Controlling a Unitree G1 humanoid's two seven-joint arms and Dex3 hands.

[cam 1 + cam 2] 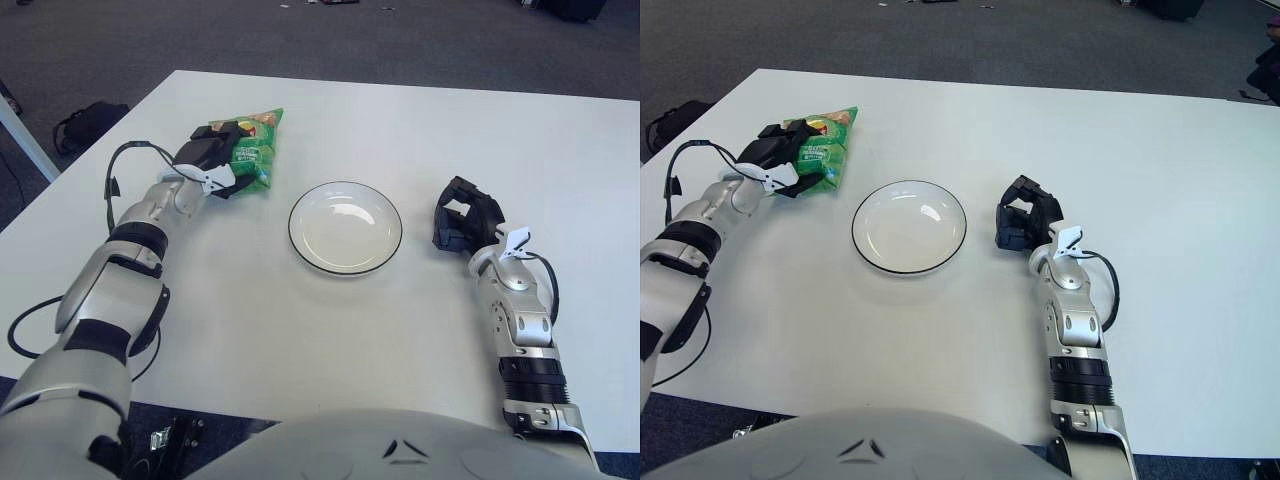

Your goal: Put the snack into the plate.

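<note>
A green snack bag (256, 142) lies on the white table (330, 330) at the far left. My left hand (214, 158) sits on the bag's near-left part with its fingers curled over it. A white plate (345, 227) with a dark rim stands at the table's middle, right of the bag, with nothing on it. My right hand (463, 221) shows right of the plate, fingers curled and holding nothing.
A black bag (88, 124) lies on the floor left of the table. Cables (20, 340) hang by the table's left edge. Dark carpet runs beyond the far edge.
</note>
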